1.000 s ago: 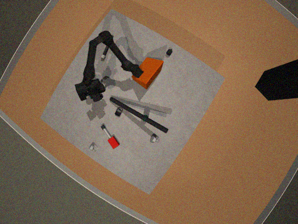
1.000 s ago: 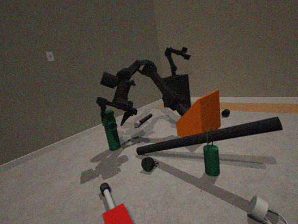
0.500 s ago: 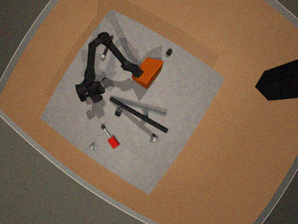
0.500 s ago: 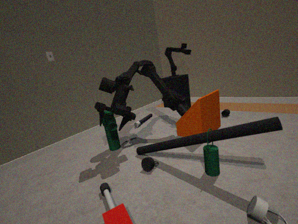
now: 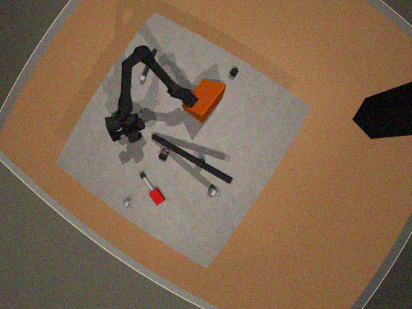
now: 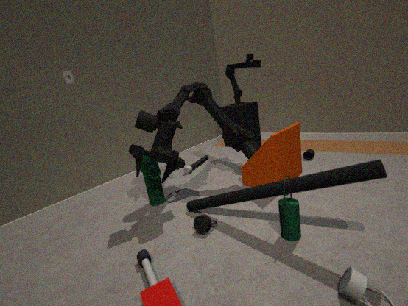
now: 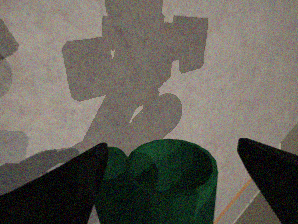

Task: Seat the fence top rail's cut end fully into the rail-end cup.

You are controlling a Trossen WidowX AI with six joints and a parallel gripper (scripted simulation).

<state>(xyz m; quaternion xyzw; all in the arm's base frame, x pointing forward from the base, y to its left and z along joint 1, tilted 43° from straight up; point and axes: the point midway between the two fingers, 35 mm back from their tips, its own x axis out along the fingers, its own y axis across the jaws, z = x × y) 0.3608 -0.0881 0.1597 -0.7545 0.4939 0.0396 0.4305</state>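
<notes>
Pale grey mat (image 5: 223, 219) (image 6: 92, 279) (image 7: 250, 60) underneath, and the claw (image 5: 128, 131) (image 6: 150, 179) (image 7: 172, 146) gapes wide, 2 fingers spread about the green post's top (image 6: 149, 163) (image 7: 162, 207)! Black rail (image 5: 186, 155) (image 6: 331, 177) slants beside the claw, clear of both fingers.

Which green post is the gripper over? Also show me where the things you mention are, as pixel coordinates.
The big post (image 6: 154, 185), with the cup (image 7: 197, 200) on its side; the gripper (image 6: 149, 178) (image 7: 172, 146) straddles it. The other (image 6: 290, 221) carries the rail (image 6: 331, 178) (image 5: 178, 150).
</notes>
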